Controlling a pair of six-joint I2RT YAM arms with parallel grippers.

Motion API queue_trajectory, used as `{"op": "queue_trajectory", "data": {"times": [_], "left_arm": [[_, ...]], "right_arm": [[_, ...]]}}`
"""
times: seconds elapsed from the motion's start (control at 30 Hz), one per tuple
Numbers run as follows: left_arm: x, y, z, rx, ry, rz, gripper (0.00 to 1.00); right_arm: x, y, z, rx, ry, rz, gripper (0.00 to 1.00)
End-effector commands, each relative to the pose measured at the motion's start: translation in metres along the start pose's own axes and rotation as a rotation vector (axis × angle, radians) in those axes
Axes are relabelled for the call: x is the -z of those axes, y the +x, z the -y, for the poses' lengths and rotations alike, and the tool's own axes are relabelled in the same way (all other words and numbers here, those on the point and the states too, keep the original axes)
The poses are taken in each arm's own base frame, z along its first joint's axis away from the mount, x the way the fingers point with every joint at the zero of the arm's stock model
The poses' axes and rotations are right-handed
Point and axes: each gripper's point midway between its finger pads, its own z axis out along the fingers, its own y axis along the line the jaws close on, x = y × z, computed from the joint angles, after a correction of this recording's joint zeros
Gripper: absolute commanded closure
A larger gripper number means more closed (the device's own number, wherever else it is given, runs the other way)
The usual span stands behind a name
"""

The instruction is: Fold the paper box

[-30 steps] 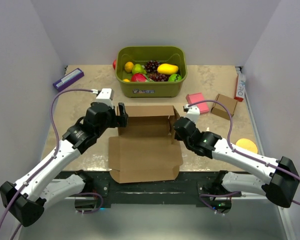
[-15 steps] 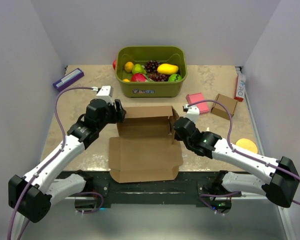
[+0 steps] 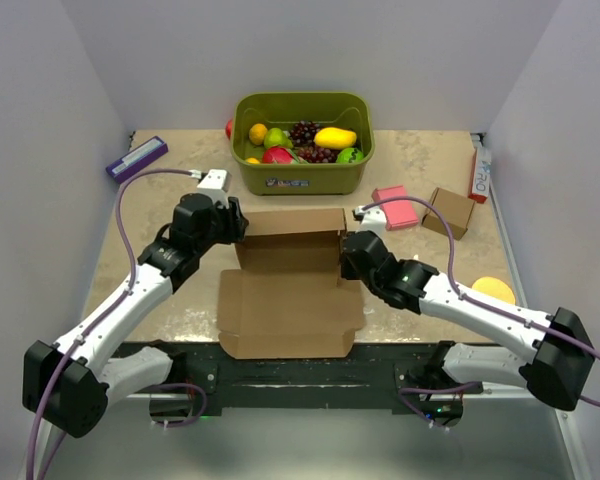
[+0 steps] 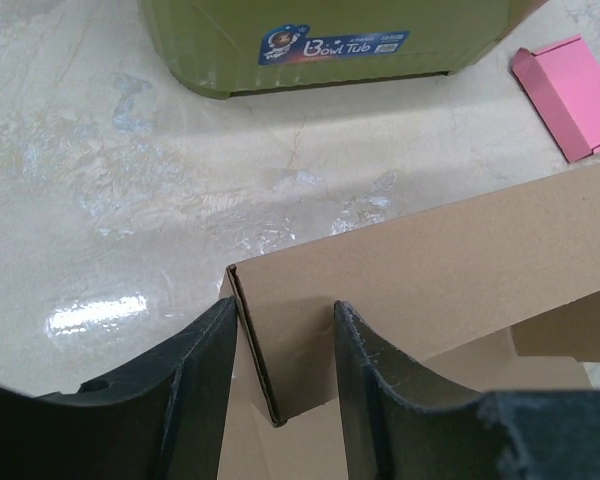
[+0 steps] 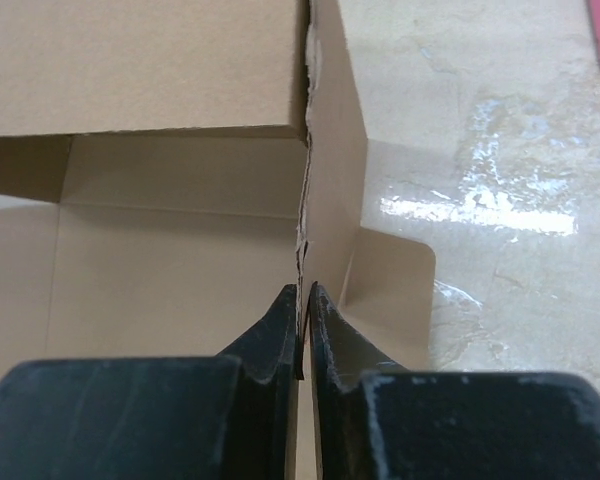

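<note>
top: overhead from behind, whole table (image 3: 430,160) | wrists: close, looking down | shared: paper box (image 3: 290,300) walls

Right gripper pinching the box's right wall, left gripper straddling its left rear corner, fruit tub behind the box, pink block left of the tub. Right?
No: the pink block lies right of the fruit tub, as the top view shows. The rest holds: right gripper pinches the paper box by its right wall, left gripper straddles its left rear corner, tub behind it.
</note>
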Motion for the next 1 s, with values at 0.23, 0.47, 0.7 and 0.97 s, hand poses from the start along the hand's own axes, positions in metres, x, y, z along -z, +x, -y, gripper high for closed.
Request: {"op": "queue_trajectory", "data": {"times": [0.23, 0.47, 0.7, 0.97], "left_arm": [[-0.007, 0.021, -0.003, -0.081, 0.047, -0.042, 0.57], [-0.008, 0.019, -0.017, -0.093, -0.002, -0.044, 0.58], [-0.011, 0.023, -0.018, -0.093, 0.002, -0.066, 0.6], [-0.01, 0.022, -0.015, -0.094, 0.026, -0.06, 0.61]], "right_arm": [[0.002, -0.016, -0.049, 0.018, -0.192, 0.005, 0.52], [0.053, -0.066, -0.037, 0.023, -0.182, 0.095, 0.19], [0.073, -0.109, 0.064, -0.07, 0.119, 0.184, 0.18], [0.019, -0.069, 0.099, -0.012, 0.161, 0.071, 0.26]]}}
